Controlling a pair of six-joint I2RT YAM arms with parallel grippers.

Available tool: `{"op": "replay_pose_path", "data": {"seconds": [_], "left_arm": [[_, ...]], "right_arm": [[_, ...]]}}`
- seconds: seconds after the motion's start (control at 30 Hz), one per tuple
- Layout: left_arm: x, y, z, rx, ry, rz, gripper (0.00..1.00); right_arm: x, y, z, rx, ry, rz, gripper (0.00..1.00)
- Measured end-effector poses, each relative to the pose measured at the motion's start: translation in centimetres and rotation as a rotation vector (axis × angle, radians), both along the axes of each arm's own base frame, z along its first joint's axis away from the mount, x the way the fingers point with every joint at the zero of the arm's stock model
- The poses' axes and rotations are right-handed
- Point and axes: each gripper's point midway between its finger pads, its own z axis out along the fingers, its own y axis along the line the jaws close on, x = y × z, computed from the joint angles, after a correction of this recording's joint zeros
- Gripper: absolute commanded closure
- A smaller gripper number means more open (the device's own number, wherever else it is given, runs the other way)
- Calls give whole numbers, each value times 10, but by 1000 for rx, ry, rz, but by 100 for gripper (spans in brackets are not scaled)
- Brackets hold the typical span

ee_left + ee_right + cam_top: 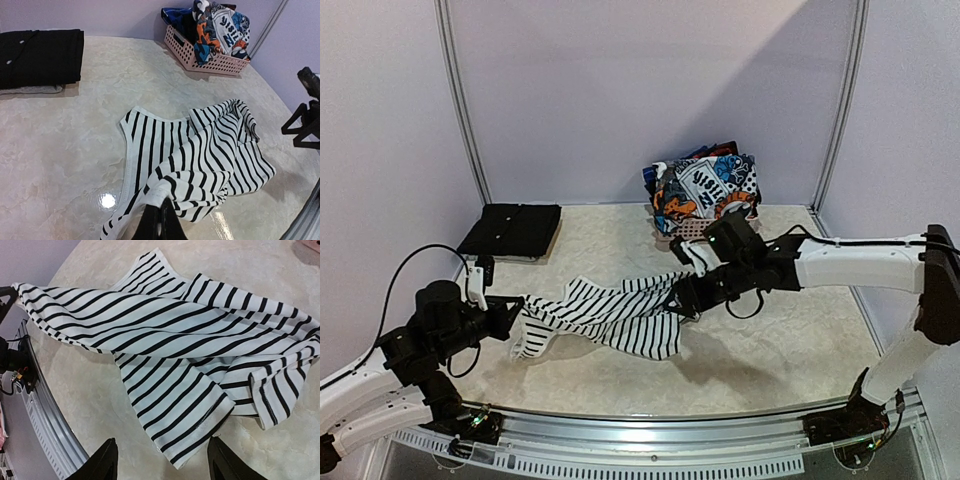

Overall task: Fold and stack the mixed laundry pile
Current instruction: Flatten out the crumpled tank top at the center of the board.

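Note:
A white garment with thin black stripes (610, 315) lies spread and rumpled across the middle of the table. My left gripper (515, 318) is shut on its left edge; in the left wrist view the fingers (161, 220) pinch a bunched white hem of the striped garment (200, 155). My right gripper (682, 300) hovers open over the garment's right end. Its two fingertips (102, 465) stand wide apart, and a loose corner of the striped cloth (190, 340) lies flat below them. The rest of the mixed laundry pile (705, 185), with a graphic print on top, fills the basket.
A pink latticed basket (688, 228) stands at the back centre against the wall. A folded black garment (510, 230) lies at the back left. The table's metal rail (650, 430) runs along the near edge.

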Motion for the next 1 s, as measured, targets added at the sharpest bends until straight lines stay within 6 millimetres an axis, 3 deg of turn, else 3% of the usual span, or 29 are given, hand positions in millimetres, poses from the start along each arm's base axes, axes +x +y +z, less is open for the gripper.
{"op": "replay_pose_path", "data": {"seconds": [0.13,0.27,0.37,0.63,0.87,1.0], "left_arm": [[0,0,1,-4,-5,0,100],[-1,1,5,-13,-16,0,100],[-1,1,5,-13,-17,0,100],[-1,2,0,-6,-11,6,100],[-1,3,-1,-3,-11,10,100],[0,3,-1,-2,-10,11,100]], "right_arm": [[-1,12,-33,-46,38,-5,41],[3,6,-74,-136,80,-45,39],[6,1,-90,-179,89,-70,38],[16,2,-95,-201,65,-96,41],[25,6,-93,-204,35,-113,50],[27,5,-92,-209,30,-118,49]]}}
